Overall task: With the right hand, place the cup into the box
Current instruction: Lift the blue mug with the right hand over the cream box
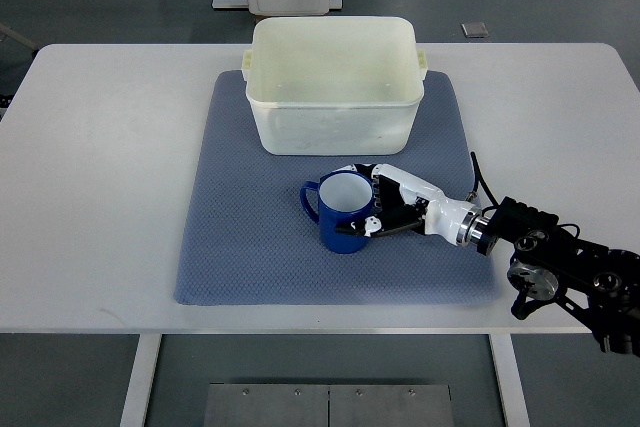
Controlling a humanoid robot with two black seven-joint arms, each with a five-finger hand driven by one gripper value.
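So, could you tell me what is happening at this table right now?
The robot's right hand has its fingers wrapped around the blue cup, which stands upright on the grey mat just in front of the cream box. The box looks empty, so the cup has not gone in yet. The left arm is out of view.

You have a single view, looking steeply down from the robot's own side onto the tabletop (100, 147). It faces away from the robot: the tabletop's near edge runs low in the picture, its far edge near the top, with floor beyond. The camera sits far enough back to take in almost the whole tabletop. No second view overlaps it.
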